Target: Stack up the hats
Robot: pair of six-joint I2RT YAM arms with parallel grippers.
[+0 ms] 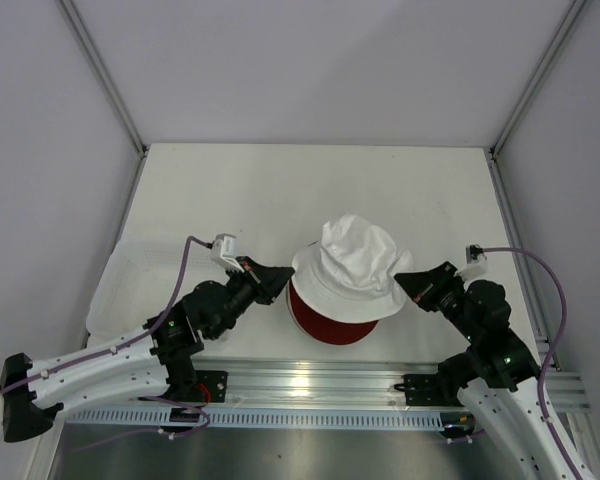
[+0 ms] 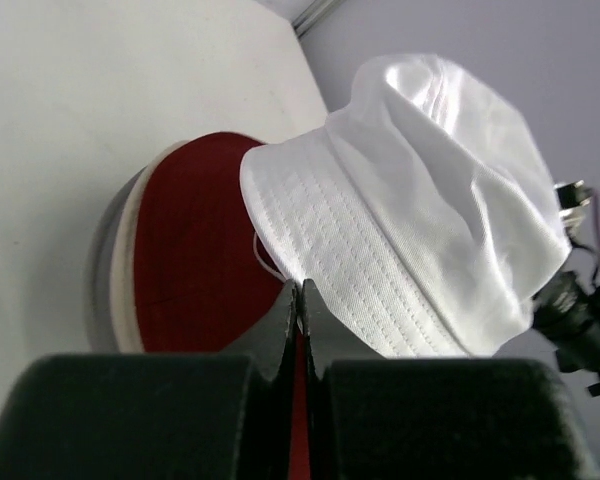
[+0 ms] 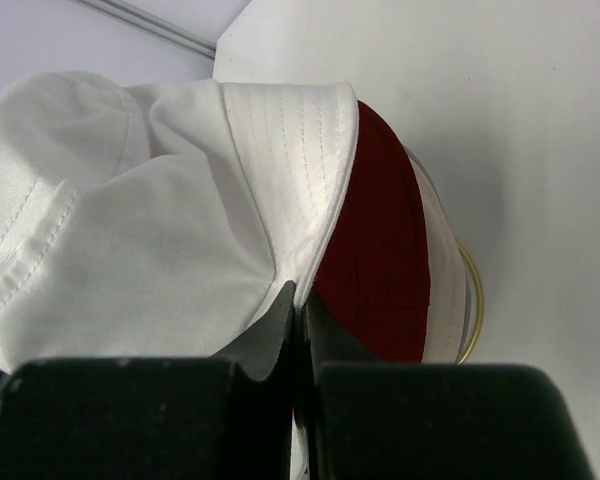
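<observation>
Pinching the white hat [image 1: 350,262] by opposite brim edges at centre frame.
Both the left gripper [image 1: 285,281] and right gripper [image 1: 402,281] clamp it, over the red hat [image 1: 332,327].

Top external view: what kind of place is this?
Likely a lab robot test cell: white table walled by plain panels on aluminium posts, left arm and right arm bolted to a metal rail. Props: a white hat over a dark red hat.
</observation>
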